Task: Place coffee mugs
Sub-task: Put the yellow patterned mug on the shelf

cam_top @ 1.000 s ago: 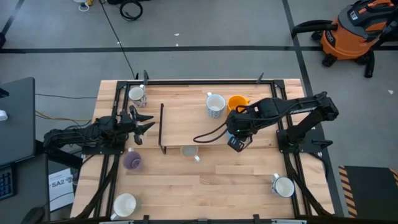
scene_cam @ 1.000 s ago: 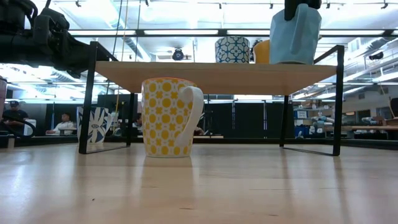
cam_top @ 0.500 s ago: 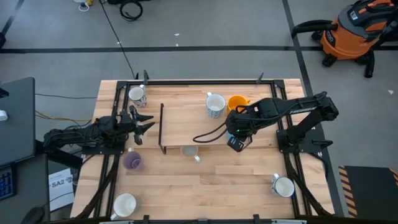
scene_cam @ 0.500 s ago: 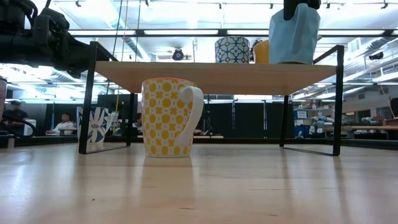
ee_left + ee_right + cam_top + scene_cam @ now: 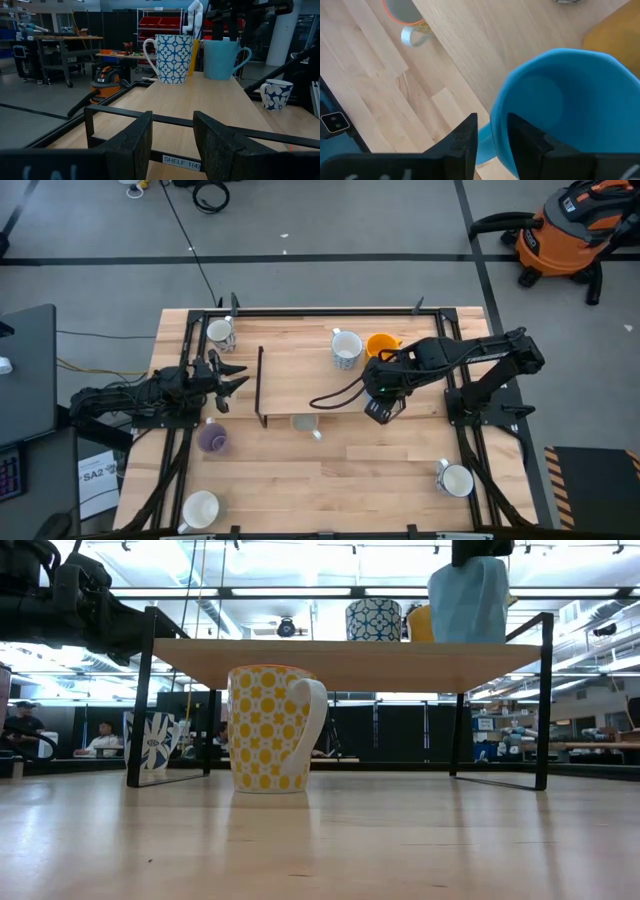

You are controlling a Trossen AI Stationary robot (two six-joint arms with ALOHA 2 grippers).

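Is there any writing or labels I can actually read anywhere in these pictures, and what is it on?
"SHELF 1(4)": a white label on the black frame of the shelf, left wrist view.
"SA2": a white sheet lying off the table's left edge, high view; its smaller print is too small to read.
The mugs carry patterns only, no words.

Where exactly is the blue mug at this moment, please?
The blue mug stands on the shelf at its right end, under the right gripper, beside the orange mug and the blue-patterned mug.
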